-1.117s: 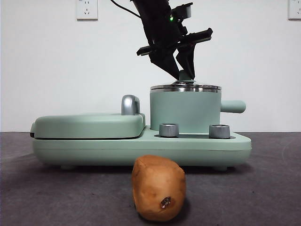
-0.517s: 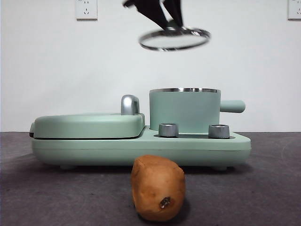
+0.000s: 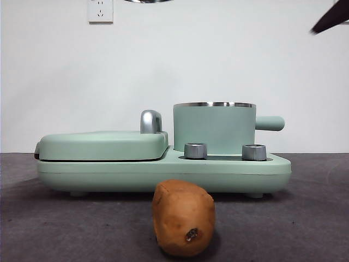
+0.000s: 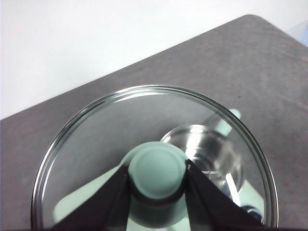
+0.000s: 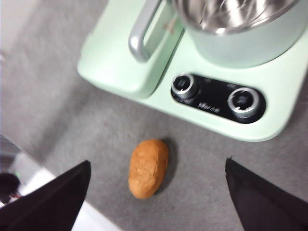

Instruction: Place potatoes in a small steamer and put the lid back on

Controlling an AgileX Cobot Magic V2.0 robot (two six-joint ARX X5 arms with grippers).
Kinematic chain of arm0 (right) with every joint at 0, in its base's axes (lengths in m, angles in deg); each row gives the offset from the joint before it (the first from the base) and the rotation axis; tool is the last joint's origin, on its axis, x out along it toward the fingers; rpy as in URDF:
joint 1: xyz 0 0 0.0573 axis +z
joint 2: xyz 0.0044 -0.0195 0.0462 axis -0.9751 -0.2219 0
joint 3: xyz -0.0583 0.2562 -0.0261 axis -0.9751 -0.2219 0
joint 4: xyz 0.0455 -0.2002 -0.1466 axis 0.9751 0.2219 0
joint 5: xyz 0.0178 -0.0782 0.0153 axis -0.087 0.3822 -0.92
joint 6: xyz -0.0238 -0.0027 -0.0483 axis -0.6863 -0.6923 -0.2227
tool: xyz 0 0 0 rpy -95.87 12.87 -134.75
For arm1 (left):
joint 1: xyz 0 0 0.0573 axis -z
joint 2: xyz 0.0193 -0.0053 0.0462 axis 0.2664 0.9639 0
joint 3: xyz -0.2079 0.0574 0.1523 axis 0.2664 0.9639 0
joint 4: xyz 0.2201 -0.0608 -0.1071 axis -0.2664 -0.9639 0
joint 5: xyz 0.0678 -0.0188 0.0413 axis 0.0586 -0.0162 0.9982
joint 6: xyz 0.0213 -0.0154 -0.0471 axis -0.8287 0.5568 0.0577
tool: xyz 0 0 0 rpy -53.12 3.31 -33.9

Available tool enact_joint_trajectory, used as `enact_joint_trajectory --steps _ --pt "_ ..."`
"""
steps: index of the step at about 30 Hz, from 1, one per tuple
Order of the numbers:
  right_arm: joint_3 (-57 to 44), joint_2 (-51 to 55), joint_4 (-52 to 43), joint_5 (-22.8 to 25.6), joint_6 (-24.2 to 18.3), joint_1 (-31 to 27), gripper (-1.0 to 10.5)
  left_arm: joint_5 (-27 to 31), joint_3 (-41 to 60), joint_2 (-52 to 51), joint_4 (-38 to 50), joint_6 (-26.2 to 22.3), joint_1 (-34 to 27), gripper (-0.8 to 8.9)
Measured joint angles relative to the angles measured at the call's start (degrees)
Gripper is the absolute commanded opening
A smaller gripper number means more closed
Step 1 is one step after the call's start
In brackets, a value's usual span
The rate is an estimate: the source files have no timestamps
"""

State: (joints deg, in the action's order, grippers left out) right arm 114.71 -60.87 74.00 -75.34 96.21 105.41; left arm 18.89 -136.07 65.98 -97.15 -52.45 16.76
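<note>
So the lid (image 4: 154, 178) is off the small steamer (image 3: 214, 128) and high in the air: my left hand (image 4: 158, 183) has its jaws closed around the mint-green knob, one on each side, and through the glass I can look down into the open pot. From the front only a sliver of the steel rim shows at the very top edge, well above the pot.

My right hand (image 5: 156, 192) is spread wide and carries nothing. It hovers above the potato (image 5: 148, 168), which sits between the two jaws in my wrist view but well below them, not touched. The potato lies on the grey tabletop (image 3: 294, 229) just in front of the mint-green cooker base (image 3: 163, 169), its dark eye spot facing the front camera.

By my reckoning the first part is done, since the steamer stands open and looks empty as far as I can see into it. What is left is most of the job: coming down on the potato, gripping it, carrying it into the pot, and then setting the lid back on its rim.
</note>
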Motion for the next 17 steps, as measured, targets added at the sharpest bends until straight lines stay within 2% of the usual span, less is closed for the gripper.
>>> enact_joint_trajectory --steps 4,9,17 --pt "0.07 -6.01 -2.14 6.64 2.97 9.46 4.5 0.09 0.00 -1.81 -2.69 -0.02 -1.64 0.16" --pt "0.11 -14.36 -2.93 11.93 6.34 17.86 4.5 -0.04 0.00 -3.80 -4.35 0.00 -2.25 0.16" --pt "0.11 -27.52 -5.86 13.62 7.89 23.93 5.0 0.04 0.20 -4.33 -4.81 -0.02 -3.54 0.16"
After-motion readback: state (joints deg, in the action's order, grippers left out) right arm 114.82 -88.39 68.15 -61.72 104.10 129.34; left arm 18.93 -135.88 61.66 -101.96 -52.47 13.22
